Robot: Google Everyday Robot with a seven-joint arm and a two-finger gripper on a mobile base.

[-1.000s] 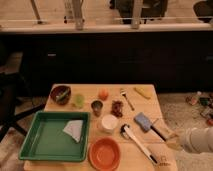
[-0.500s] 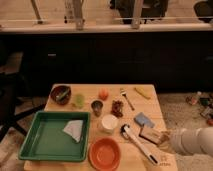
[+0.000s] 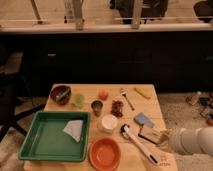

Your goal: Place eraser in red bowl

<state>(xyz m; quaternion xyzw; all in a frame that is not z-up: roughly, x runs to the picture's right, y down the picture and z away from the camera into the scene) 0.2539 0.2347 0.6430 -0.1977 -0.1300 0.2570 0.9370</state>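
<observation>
The eraser (image 3: 149,134), a tan block with a dark strip, is held in my gripper above the wooden table near its right front, between the blue-grey pad (image 3: 143,120) and the brush (image 3: 140,145). The red bowl (image 3: 104,152) sits at the table's front middle, left of the brush, with nothing showing in it. My white arm comes in from the right edge. My gripper (image 3: 163,136) is well above the table, shut on the eraser's right end.
A green tray (image 3: 35,145) holding a white cloth (image 3: 74,129) fills the front left. A white cup (image 3: 109,122), metal cup (image 3: 97,106), green cup (image 3: 79,101), brown bowl (image 3: 61,93), orange item (image 3: 103,94), fork (image 3: 125,97) and yellow item (image 3: 142,92) stand further back.
My arm has moved left from the right edge, carrying the eraser in the gripper. The objects on the table have not moved.
</observation>
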